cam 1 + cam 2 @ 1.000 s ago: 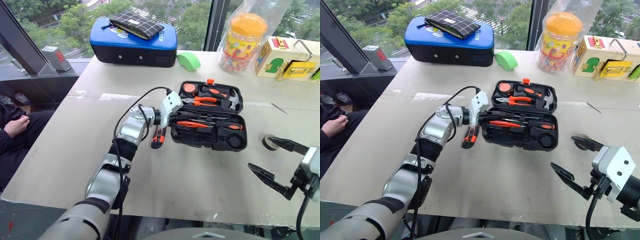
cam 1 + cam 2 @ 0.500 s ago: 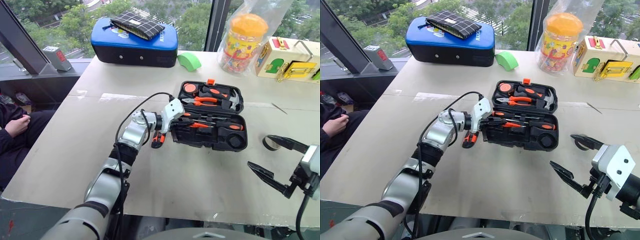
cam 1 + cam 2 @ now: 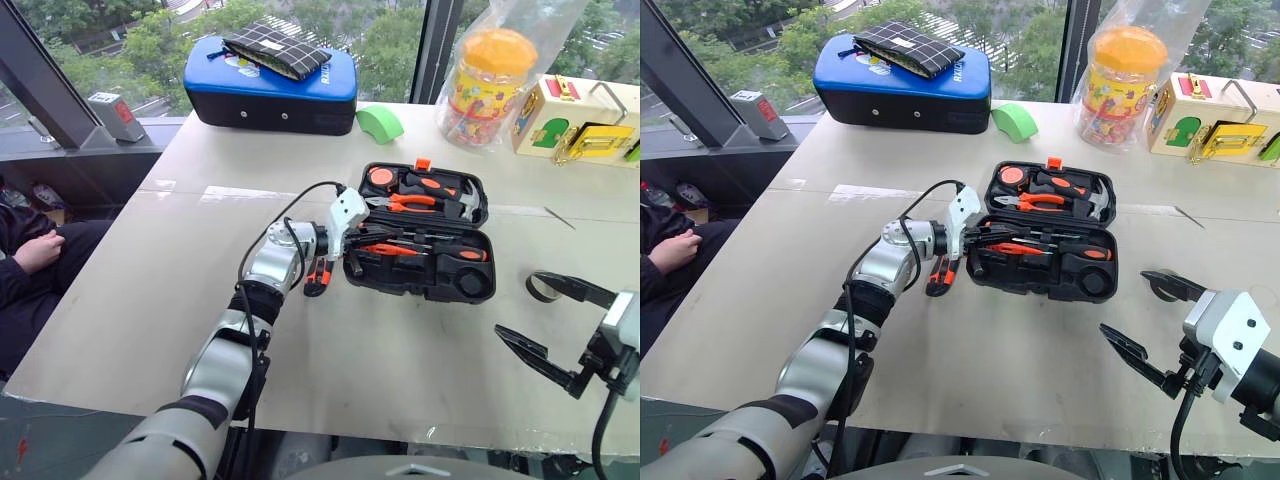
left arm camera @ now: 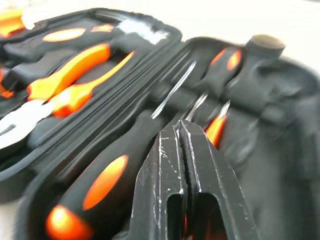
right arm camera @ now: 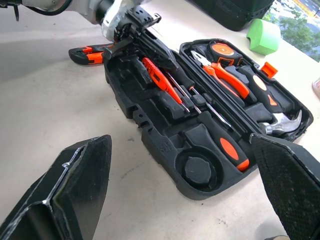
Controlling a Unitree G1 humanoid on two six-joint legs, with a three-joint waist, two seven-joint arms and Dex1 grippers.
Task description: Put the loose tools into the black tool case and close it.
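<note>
Right wrist view — two screwdrivers (image 5: 227, 145) in the black tool case (image 5: 165, 145); left jaws (image 3: 352, 262) together, right jaws (image 3: 545, 318) apart.

Beige tabletop (image 3: 400, 380), pale seam line across middle. Big windows (image 3: 390, 40) behind, daylight, green trees outside. Dark window frame post (image 3: 432, 45) upright at centre, another slanting at far left (image 3: 35, 75). Dark sill ledge (image 3: 60, 140) w/ small grey box, red label (image 3: 110, 115). Person seated off table's left edge, hand (image 3: 40, 252) on lap.
</note>
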